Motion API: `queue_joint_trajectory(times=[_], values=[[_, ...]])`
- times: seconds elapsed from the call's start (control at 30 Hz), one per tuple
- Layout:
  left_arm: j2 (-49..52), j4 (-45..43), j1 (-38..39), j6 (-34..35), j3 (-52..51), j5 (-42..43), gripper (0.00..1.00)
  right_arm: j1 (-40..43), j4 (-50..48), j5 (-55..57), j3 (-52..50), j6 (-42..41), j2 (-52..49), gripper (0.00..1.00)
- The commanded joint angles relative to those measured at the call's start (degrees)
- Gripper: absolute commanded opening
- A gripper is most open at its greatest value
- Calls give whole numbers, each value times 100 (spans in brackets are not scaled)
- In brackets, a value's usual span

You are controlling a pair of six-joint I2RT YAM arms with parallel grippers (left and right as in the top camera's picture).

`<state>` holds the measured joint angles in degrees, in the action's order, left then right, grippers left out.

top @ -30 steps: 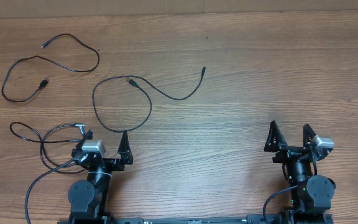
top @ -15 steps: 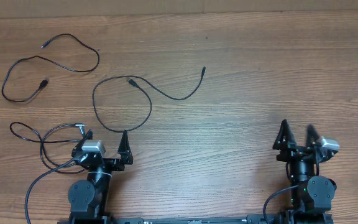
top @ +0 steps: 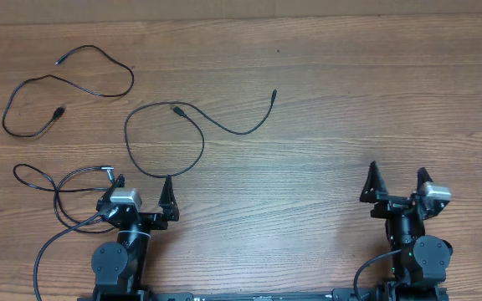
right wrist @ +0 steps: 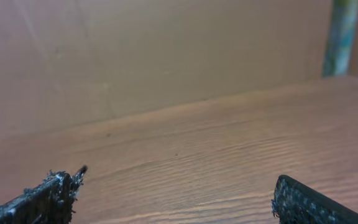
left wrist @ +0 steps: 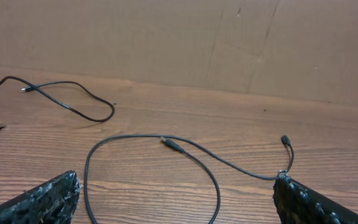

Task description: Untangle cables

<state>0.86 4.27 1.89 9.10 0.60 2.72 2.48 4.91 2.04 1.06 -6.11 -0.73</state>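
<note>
Three cables lie apart on the worktop [top: 333, 92]: the upper-left cable [top: 51, 77], the looped cable [top: 202, 144] left of centre, and the silver-tipped cable [top: 99, 168] at lower left beside the left gripper [top: 144, 180]. They are probably light, limp and slippery, so pinch near a plug. The jaws of the left gripper and the right gripper [top: 397, 170] stand spread and empty.

Blk arms [top: 117, 259] w/ round joints, silver wrist cams [top: 126, 197], rough blk gripper fingers [left wrist: 42, 202], blk base wires [top: 38, 267]

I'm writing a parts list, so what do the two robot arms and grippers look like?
Both arms are matt black with round joint housings. The left gripper and right gripper each have two pointed black fingers with rough textured pads and a small silver-grey camera block behind them. Thick black wires trail from the bases.
</note>
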Motion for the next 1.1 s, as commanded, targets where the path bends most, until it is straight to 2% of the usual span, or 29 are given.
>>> queue_joint_trajectory(times=[0.0,0.9,1.07], values=[[-59,0,13,76,-35,-37,99,-22,-13,-372,-68,494,59,100],[-59,-2,13,76,-35,-37,99,-33,-35,-304,-68,448,59,100],[-59,-2,13,76,-35,-37,100,-350,-44,-304,-68,448,61,100]])
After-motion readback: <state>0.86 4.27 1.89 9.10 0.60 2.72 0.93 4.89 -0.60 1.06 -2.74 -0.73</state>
